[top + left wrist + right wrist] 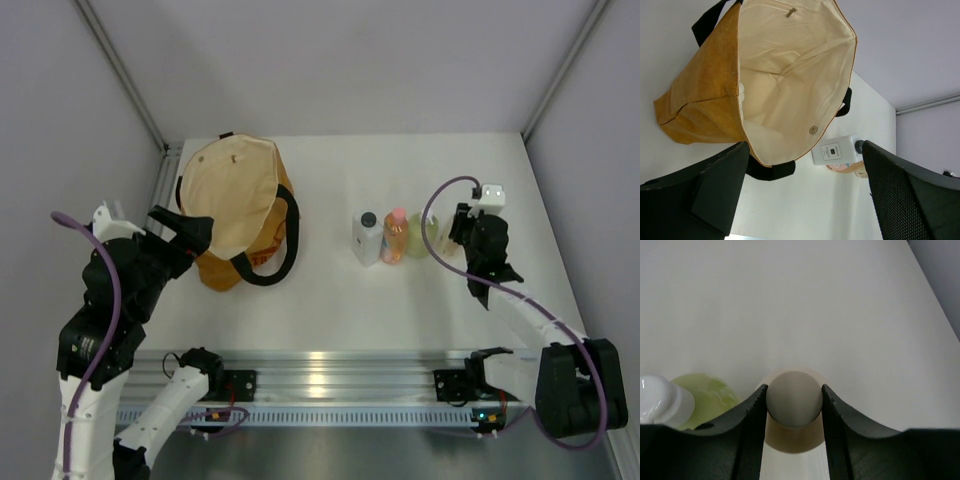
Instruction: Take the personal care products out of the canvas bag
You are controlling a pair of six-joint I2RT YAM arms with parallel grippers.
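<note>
The little beige bottle (792,400) with its round cream cap stands squeezed between the right fingers (752,432) on the tabletop (790,300), beside the pale green bottle (707,395). The left fingers (715,195) are spread wide near the open orange canvas bag (705,95).

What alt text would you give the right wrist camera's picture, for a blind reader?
The gripper clasps the cream cap of a beige bottle standing on a white table. A green bottle with a white cap stands beside it, lower left in the picture.

four small bottles (367,240) (395,236) (417,240) (793,399) and one canvas bag (235,195).
</note>
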